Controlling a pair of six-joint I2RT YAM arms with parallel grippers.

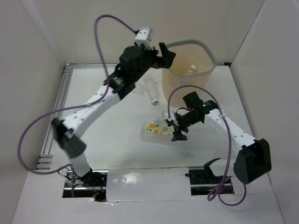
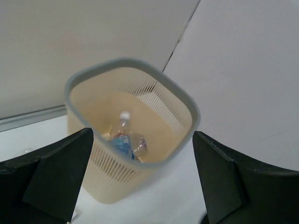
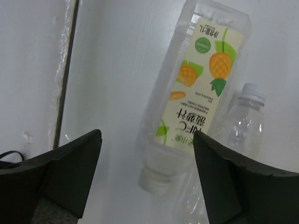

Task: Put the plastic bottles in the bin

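White tabletop under me, plain white walls boxing it in. My left arm is stretched far out, the left gripper spread wide and empty at the rim of the tall beige perforated plastic bin. My right arm is bent low, and the right gripper is also released, hovering over the cap end of the white-green-orange labelled clear bottle, which lies flat on the table. One bare clear bottle lies just beside it. Inside the bin I count three bottles, one a blue-labelled bottle. There are more bare bottles near the bin, but I can't tell how many.
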